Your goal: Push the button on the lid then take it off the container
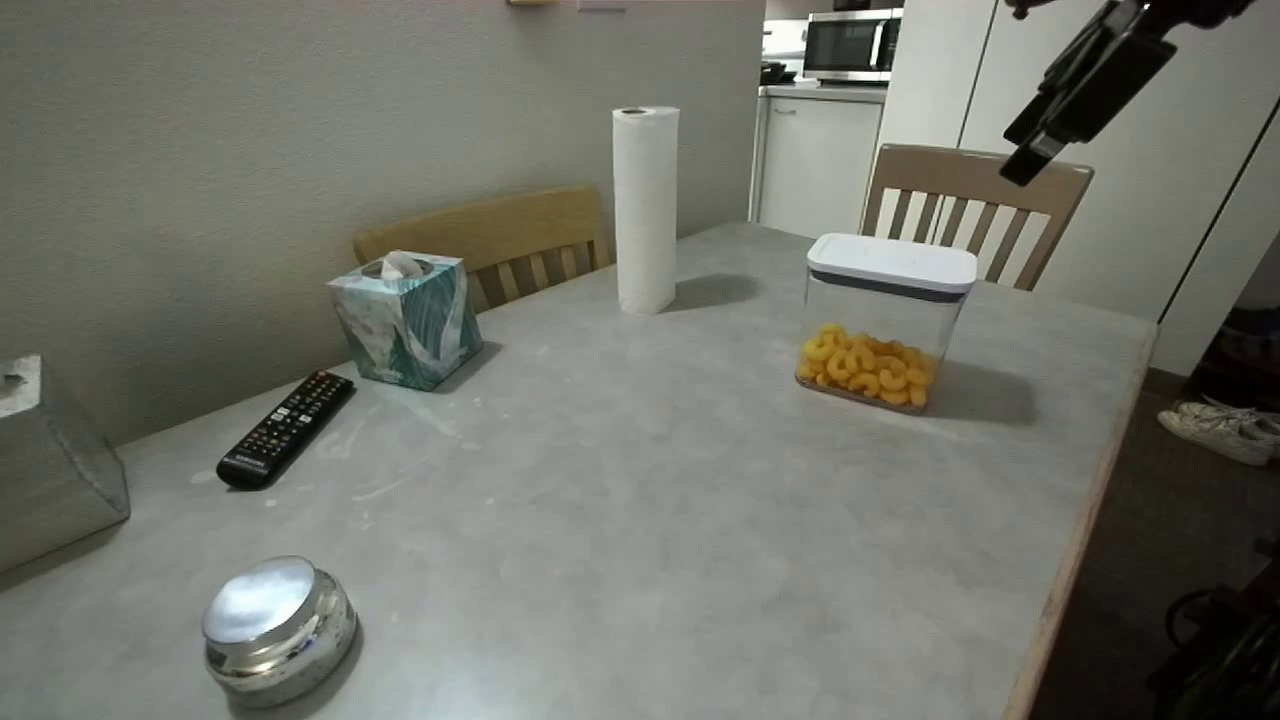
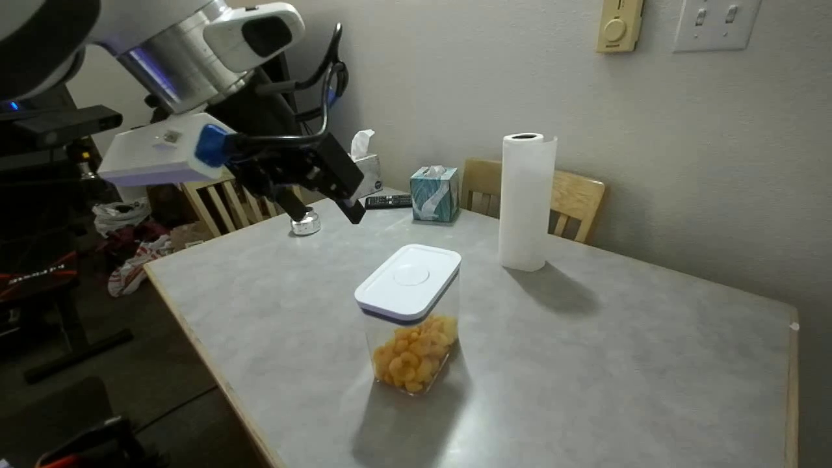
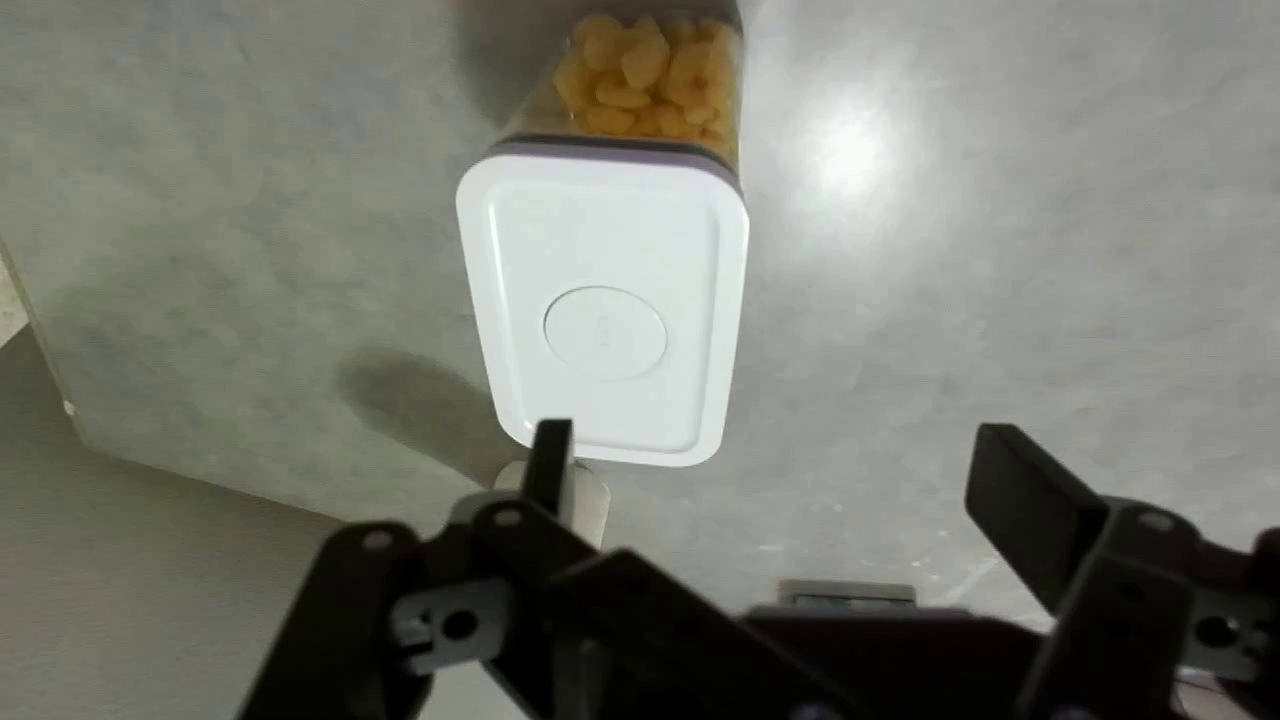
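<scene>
Wrist view: gripping nothing with hand (image 3: 775,455) spread wide; at its ten o'clock, round push button (image 3: 605,333). With white lid (image 1: 893,262) still on clear snack container (image 1: 880,318) in an exterior view, likely all left to do: pressing, then removing.

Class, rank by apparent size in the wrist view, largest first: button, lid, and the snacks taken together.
1. Lid
2. Snacks, as much as shows
3. Button, well within the lid's outline

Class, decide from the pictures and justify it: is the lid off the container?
No, in an exterior view the lid sits on top of the container, covering it.
</scene>
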